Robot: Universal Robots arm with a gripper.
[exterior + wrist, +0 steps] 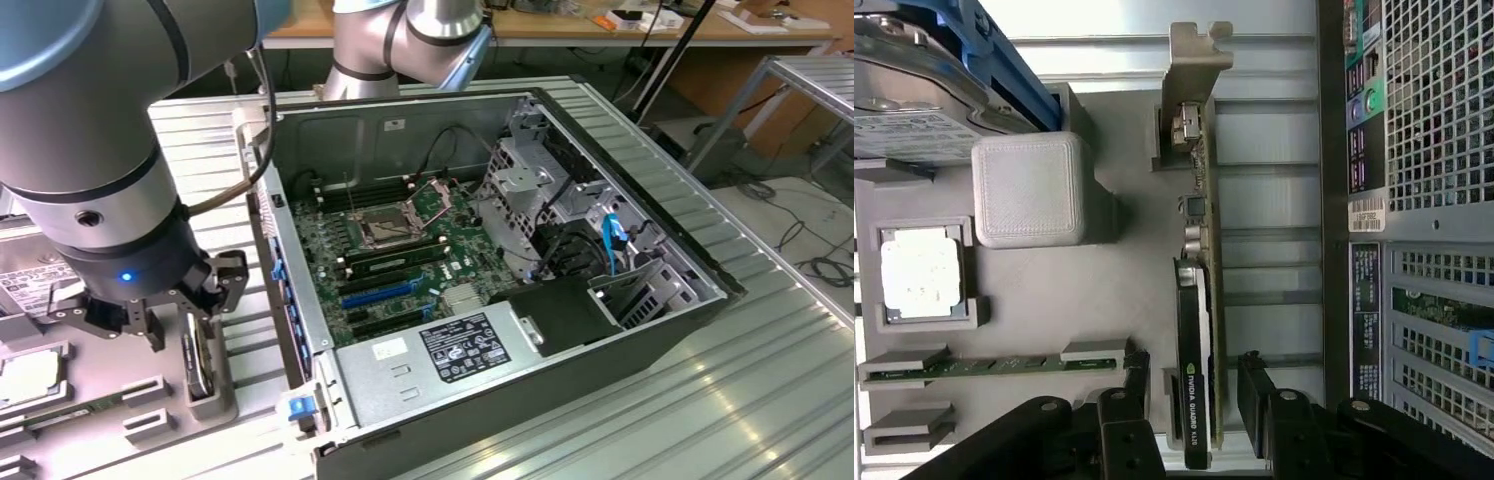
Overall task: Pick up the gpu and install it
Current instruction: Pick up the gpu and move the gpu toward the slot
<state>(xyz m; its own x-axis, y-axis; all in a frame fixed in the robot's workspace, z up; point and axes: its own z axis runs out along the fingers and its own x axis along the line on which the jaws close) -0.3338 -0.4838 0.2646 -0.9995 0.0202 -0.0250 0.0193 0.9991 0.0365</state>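
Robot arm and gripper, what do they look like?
The arm has thick silver-grey cylindrical segments with pale blue caps and a black cable alongside. Its black wrist carries a small blue light; the gripper has black angular fingers.

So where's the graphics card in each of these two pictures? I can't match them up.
Exterior view: the gpu stands on edge in the gray tray at the exterior view's left, just under the pincer, outside the computer case.
Wrist view: the gpu stands on edge between the fingers of the open pincer, alongside the computer case.
Shared landmark: the computer case.
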